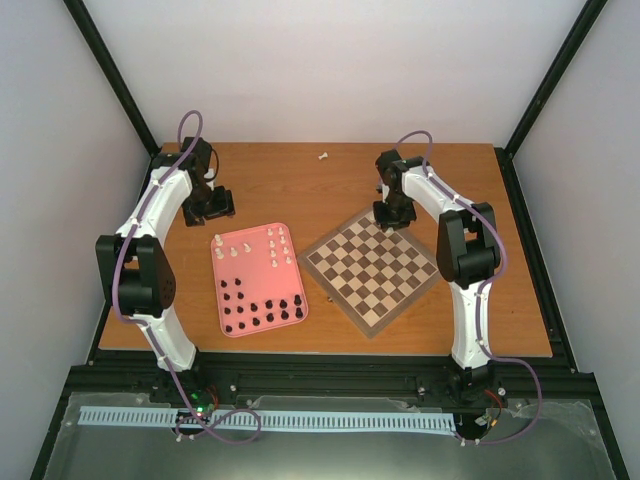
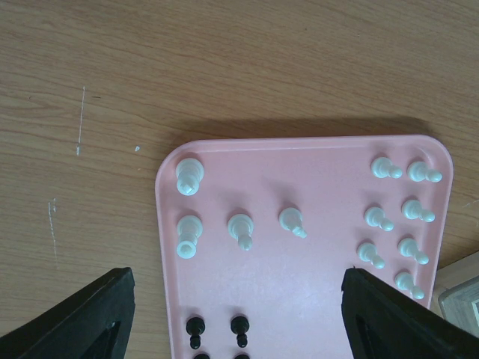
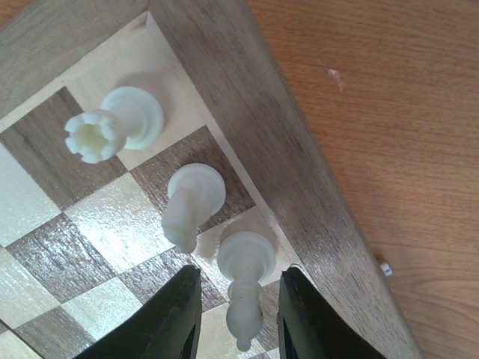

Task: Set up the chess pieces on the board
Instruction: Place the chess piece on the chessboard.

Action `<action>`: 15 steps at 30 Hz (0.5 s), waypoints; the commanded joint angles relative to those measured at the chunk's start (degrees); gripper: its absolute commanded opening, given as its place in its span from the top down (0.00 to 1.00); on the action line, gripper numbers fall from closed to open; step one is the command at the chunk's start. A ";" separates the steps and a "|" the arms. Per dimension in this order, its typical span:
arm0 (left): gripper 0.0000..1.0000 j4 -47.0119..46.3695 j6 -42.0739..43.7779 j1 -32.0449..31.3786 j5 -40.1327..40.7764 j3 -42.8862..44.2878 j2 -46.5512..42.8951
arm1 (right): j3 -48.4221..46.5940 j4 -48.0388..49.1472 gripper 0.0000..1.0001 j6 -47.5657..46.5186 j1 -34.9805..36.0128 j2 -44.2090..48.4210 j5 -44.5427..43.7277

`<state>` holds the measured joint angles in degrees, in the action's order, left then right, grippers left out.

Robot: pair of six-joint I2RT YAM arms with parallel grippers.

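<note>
Just three cream chess pieces, a rook (image 3: 112,127), knight (image 3: 191,202) and bishop (image 3: 245,258), stand at the board's (image 1: 372,272) corner nearest the bench's far edge; the right gripper (image 3: 239,303) sits narrowly parted around the bishop, while the left gripper (image 2: 238,299), spread wide, hovers over the pink tray (image 2: 299,284) with nearly all the rest.

Pale plain walls (image 1: 330,60) and black frame posts (image 1: 110,70) enclose a brown wooden table (image 1: 300,185).
</note>
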<state>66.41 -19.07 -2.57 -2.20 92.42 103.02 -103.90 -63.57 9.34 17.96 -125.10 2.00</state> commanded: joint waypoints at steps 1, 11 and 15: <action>0.22 -0.49 1.17 0.43 -0.58 1.53 0.69 | 0.67 -0.25 0.67 0.20 -0.39 2.10 -2.04; 0.20 -0.48 1.02 0.43 -0.88 1.69 0.38 | 0.10 -0.86 0.44 -0.48 -0.39 8.27 -0.84; 0.20 -1.87 0.39 0.40 -0.36 -0.83 0.21 | -0.26 -1.81 0.38 -0.55 -0.37 11.76 -0.25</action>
<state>66.30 -19.05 -2.57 -2.59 92.42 103.02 -103.77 -63.77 9.15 17.96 -118.37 1.10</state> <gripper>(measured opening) 0.799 0.602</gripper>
